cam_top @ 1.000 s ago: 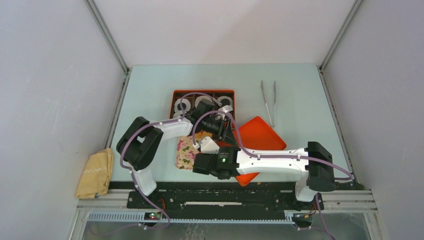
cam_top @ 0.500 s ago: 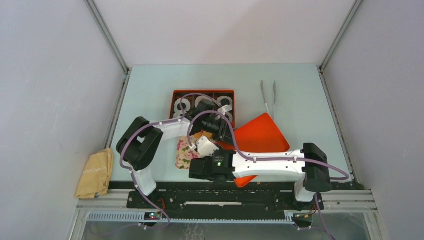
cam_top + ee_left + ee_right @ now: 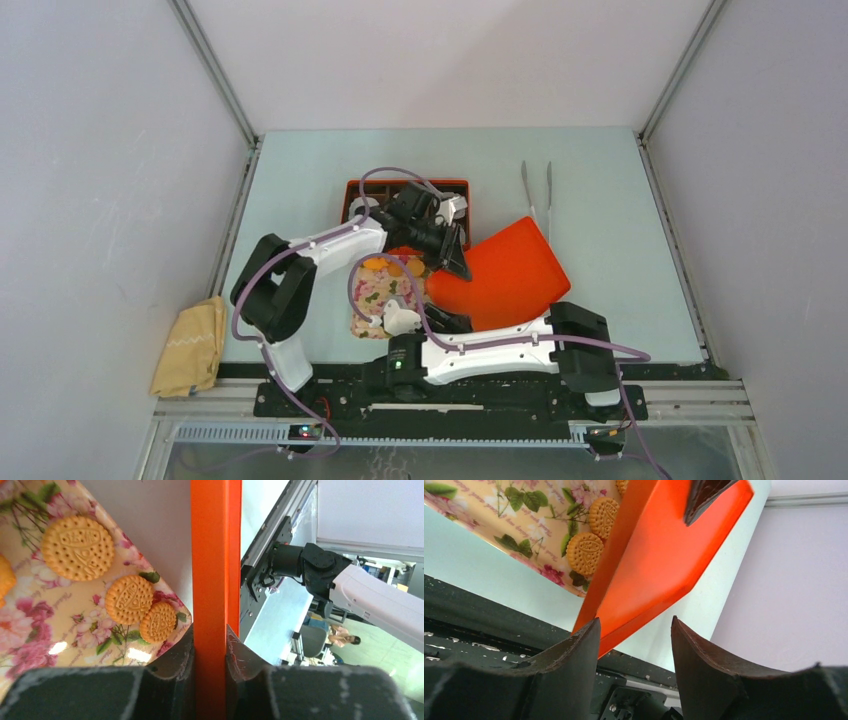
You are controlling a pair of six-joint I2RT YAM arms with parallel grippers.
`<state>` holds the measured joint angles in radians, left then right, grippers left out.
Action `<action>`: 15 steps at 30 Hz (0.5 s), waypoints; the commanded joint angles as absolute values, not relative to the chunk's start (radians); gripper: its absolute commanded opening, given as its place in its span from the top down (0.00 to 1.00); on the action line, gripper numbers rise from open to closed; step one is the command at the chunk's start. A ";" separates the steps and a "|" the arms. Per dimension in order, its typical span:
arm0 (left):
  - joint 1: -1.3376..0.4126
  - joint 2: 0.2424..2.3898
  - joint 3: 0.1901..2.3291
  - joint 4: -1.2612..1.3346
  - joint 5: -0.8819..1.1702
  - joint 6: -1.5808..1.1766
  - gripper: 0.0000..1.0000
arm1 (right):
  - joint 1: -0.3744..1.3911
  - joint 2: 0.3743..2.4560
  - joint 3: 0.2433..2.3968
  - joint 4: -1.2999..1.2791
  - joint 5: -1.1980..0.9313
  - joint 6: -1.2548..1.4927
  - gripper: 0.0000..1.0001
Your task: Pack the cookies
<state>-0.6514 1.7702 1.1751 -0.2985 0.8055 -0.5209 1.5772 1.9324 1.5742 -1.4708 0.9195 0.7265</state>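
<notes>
Closest to my base, my right gripper (image 3: 634, 625) is wide open and holds nothing. Its two fingers (image 3: 569, 660) stand just under the low corner of the orange lid (image 3: 664, 555), and I cannot tell whether the left one touches that edge.

Just beyond lies the flowered tray (image 3: 499, 515) with the cookies (image 3: 585, 554) flat on it. Several sit right at the corner nearest the lid.

My left gripper (image 3: 210, 645) is clamped tight on the lid's rim, holding it steeply tilted beside the tray, with its lower edge hanging by that cookie corner.

The risks, as I judge them: the lid is held by one thin rim only, so it could pivot or slip in that grip. If it swings or drops, its edge may sweep the corner cookies off the tray or land on them. If my right fingers rise blindly, they could knock the lid loose.

Room is tight here in the middle. Past the lid, the orange box (image 3: 452, 183) with its paper cups (image 3: 362, 207) is half hidden under my left arm, so the way in is narrow. The tongs (image 3: 536, 200) lie to the right of the box, with bare table (image 3: 600, 250) beyond them. A yellow cloth (image 3: 190, 345) sits well apart at the near left.
</notes>
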 commanded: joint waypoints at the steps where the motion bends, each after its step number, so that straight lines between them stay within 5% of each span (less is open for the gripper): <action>1: -0.643 1.707 1.318 -0.382 0.829 -0.489 1.00 | 1.593 1.952 1.581 -1.470 0.964 0.818 0.39; 15: -0.615 1.713 1.349 -0.436 0.833 -0.470 1.00 | 1.585 2.041 1.651 -1.602 1.034 0.978 0.42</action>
